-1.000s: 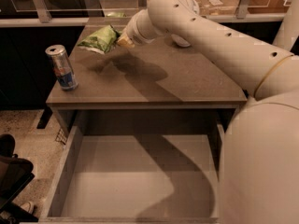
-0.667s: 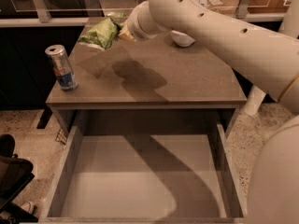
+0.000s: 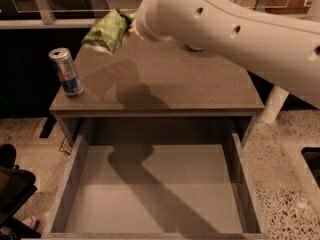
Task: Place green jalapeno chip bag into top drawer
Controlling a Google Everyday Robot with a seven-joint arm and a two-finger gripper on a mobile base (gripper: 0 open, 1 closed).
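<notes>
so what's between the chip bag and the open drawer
Only bare table top, in the camera view; the gripper holds the chip bag above its far left corner.

The pale-green, white-patched green jalapeno chip bag [image 3: 107, 30] hangs clamped in the cream gripper [image 3: 132, 28] above the grey-brown table [image 3: 190, 84]. A silver-and-blue can [image 3: 66, 72] stands nearby, and the top drawer [image 3: 200, 184] is plain grey-brown.

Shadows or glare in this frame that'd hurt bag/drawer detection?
Camera view: the arm casts a broad shadow on the table and a diagonal band across the top drawer floor; the green jalapeno chip bag, held by the gripper above the table's back-left, is well lit; small highlight on the can; no harsh glare.
</notes>
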